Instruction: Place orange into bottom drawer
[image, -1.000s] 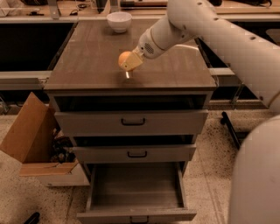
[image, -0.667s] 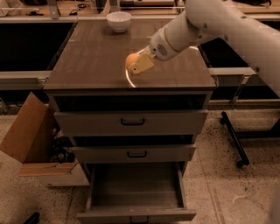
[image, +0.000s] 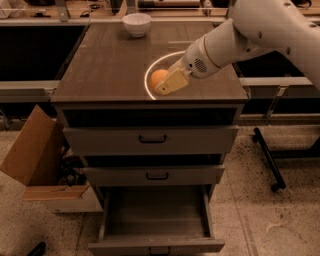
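The orange (image: 158, 78) is held in my gripper (image: 164, 84) above the front right part of the brown cabinet top (image: 110, 65). The gripper's yellowish fingers (image: 171, 82) are shut around the fruit, and the white arm (image: 250, 35) reaches in from the upper right. The bottom drawer (image: 156, 220) stands pulled open at the foot of the cabinet, a wide grey tray with nothing in it, below and forward of the gripper. The two shallower drawers (image: 150, 140) above it are partly pulled out.
A white bowl (image: 137, 23) stands at the back of the cabinet top. An open cardboard box (image: 35, 160) sits on the floor to the left of the cabinet. A black wheeled stand leg (image: 267, 160) lies on the floor at the right.
The gripper with the orange has moved to the right and toward the front edge of the cabinet top. The arm has swung further right.
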